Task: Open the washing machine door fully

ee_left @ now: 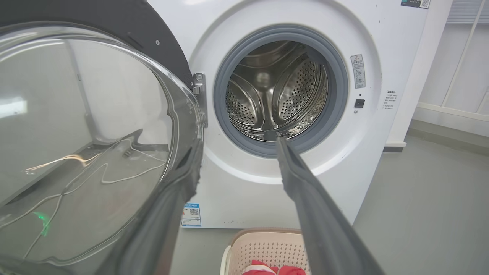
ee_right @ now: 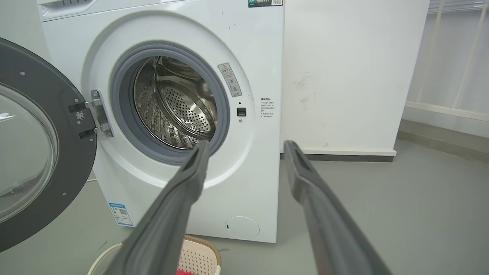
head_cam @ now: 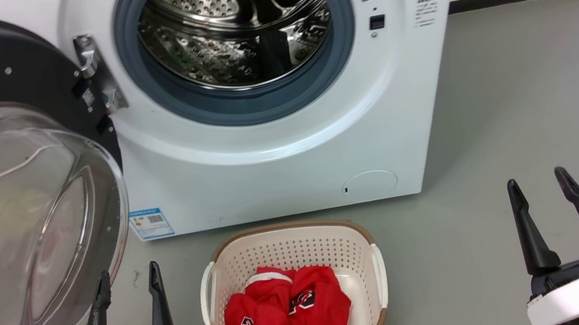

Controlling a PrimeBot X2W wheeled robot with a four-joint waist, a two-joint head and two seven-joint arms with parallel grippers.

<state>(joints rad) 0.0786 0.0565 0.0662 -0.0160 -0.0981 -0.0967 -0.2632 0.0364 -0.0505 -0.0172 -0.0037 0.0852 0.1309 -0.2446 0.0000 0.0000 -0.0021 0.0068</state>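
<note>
Two long dark fingers of the left gripper (head_cam: 128, 270) stand spread apart at the lower left, holding nothing; the outer finger sits just beside the glass rim, and contact cannot be told. Its neighbour, the large round glossy black washing machine door (head_cam: 8, 203) with a bulging clear glass bowl, hangs swung out on its metal hinge (head_cam: 95, 71) at the left of the white front-loading machine (head_cam: 279, 170), baring the grey rubber ring (head_cam: 250, 104) and perforated steel drum (head_cam: 234, 24). At the lower right, well apart from the machine, the right gripper (head_cam: 536, 177) is likewise spread and empty above the grey floor (head_cam: 520, 100). Between the grippers, a cream perforated plastic basket (head_cam: 283, 229) holds a crumpled red garment (head_cam: 290, 309).
</note>
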